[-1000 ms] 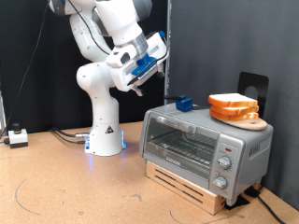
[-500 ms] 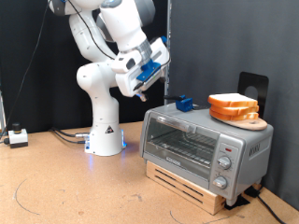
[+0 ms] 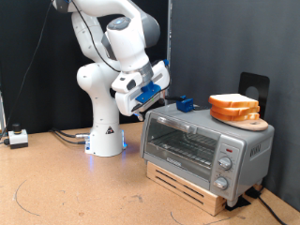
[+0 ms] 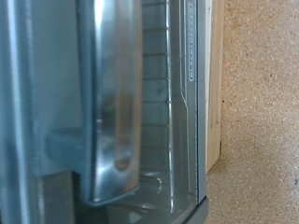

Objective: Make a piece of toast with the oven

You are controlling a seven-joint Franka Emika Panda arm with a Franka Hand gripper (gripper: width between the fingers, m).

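The silver toaster oven (image 3: 202, 142) stands on a wooden base at the exterior view's right, with its glass door shut. My gripper (image 3: 137, 107) hangs just off the oven's upper left corner, pointing down toward the door side. It holds nothing that I can see. The wrist view shows the door's bar handle (image 4: 107, 93) very close, with the glass door (image 4: 163, 103) and rack behind it; the fingers do not show there. A stack of bread slices (image 3: 234, 107) lies on a round wooden board (image 3: 257, 124) on the oven's top. No single separate piece of toast is in view.
A small blue object (image 3: 185, 103) sits on the oven's top near the back. The knobs (image 3: 224, 167) run down the oven's right panel. A black stand (image 3: 251, 86) rises behind the oven. The robot base (image 3: 105, 141) stands on the brown table (image 3: 66, 187); a small white box (image 3: 18, 138) sits at far left.
The gripper has come down, from high above the table to just beside the oven's upper left corner. The oven and bread have not moved.
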